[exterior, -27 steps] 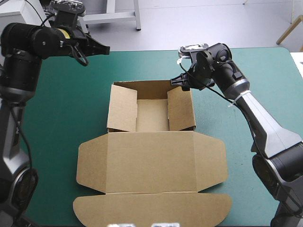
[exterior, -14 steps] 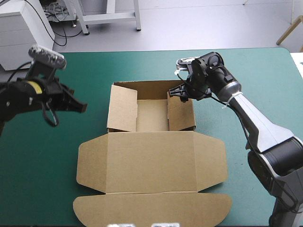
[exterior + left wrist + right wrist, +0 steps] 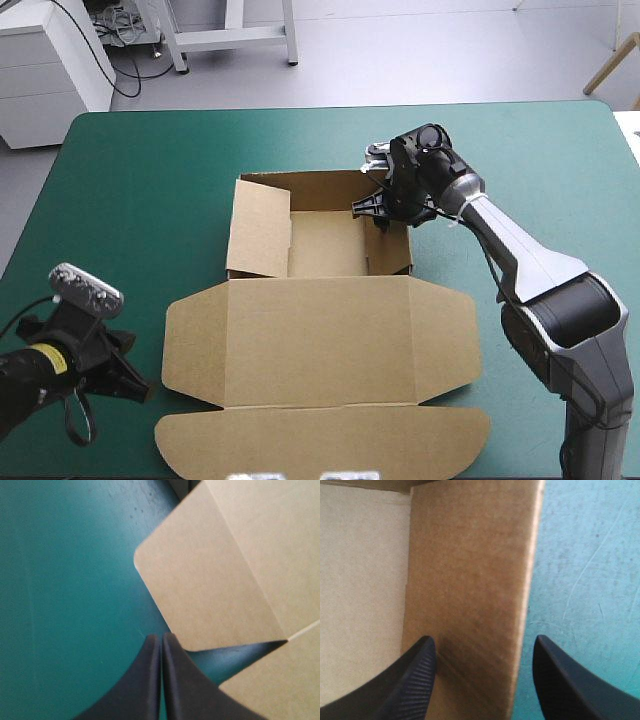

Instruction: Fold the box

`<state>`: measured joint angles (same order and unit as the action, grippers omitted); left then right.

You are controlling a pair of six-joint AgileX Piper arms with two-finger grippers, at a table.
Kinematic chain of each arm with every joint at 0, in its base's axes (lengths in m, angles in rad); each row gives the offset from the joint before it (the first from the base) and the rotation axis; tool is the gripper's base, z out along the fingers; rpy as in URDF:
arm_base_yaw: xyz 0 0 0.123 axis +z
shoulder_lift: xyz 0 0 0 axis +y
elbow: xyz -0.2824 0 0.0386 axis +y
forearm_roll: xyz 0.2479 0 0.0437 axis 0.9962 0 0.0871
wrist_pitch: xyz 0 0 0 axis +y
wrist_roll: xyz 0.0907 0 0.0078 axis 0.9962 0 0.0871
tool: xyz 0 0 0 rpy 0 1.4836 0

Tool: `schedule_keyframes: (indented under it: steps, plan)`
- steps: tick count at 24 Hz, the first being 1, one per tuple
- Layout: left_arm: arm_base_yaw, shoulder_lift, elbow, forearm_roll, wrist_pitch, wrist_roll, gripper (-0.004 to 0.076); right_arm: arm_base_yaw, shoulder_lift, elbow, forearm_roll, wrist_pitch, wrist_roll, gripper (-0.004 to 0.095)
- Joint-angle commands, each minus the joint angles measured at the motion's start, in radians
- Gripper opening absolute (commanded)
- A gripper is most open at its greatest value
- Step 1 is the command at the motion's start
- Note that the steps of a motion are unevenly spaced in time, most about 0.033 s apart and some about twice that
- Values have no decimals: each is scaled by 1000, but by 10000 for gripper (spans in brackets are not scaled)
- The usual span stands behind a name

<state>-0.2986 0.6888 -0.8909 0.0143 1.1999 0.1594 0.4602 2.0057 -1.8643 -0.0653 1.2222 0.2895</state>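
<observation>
The brown box (image 3: 320, 330) lies mid-table as an open tray with raised walls, its lid flat toward the near edge. My right gripper (image 3: 378, 205) hovers at the tray's far right corner. In the right wrist view it (image 3: 482, 650) is open, straddling the top of the tray's right wall (image 3: 470, 580) without touching it. My left gripper (image 3: 143, 390) hovers at the near left, just beside the lid's left flap (image 3: 190, 350). In the left wrist view it (image 3: 161, 640) is shut and empty, with the flap's rounded corner (image 3: 210, 580) just ahead of it.
The lid's front flap (image 3: 320, 440) reaches close to the table's near edge. Teal-green cover (image 3: 140, 200) stretches to the left of the tray, and a narrower strip (image 3: 560, 180) lies to the right beyond my right arm.
My left arm has swung from the table's far left corner down to the near left, beside the lid. My right gripper has shifted slightly left, over the tray's right wall.
</observation>
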Motion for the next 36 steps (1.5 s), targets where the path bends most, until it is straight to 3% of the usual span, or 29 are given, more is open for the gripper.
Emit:
schedule_keyframes:
  steps: [1, 5, 7, 10, 12, 13, 16, 20, 24, 28, 36]
  plan:
    - [-1, -88, 104, -3, -61, 0, -10, -6, -41, -20, -1, -18, 0, 526]
    - [-1, -187, 250, -3, -86, 3, -10, -6, -27, -20, 21, -18, 0, 511]
    - [-1, -232, 305, -3, -101, 3, -10, -6, -23, -20, 37, -18, 0, 448]
    - [-1, -286, 375, -5, -100, 3, -10, -6, -15, -20, 65, -18, -9, 239]
    - [-1, -314, 389, -5, -128, -5, -10, -6, -15, -20, 74, -18, -32, 26]
    - [-1, -334, 389, -5, -142, -5, -10, -6, -17, -20, 74, -18, -40, -6]
    - [-1, -343, 389, -1, -127, -5, -10, -6, -25, -22, 38, -18, -41, -19]
    - [-1, -343, 389, -1, -120, -5, -10, -50, -58, -22, -100, -18, -60, -19]
    - [-1, -343, 389, -1, -120, -5, -10, -272, -111, -32, -144, -18, -138, -19]
    - [-1, -343, 389, -1, -120, -5, -10, -583, -133, -32, -148, -18, -191, -19]
    - [-1, -343, 389, -1, -120, -5, -10, -939, -133, -32, -144, -23, -197, -19]
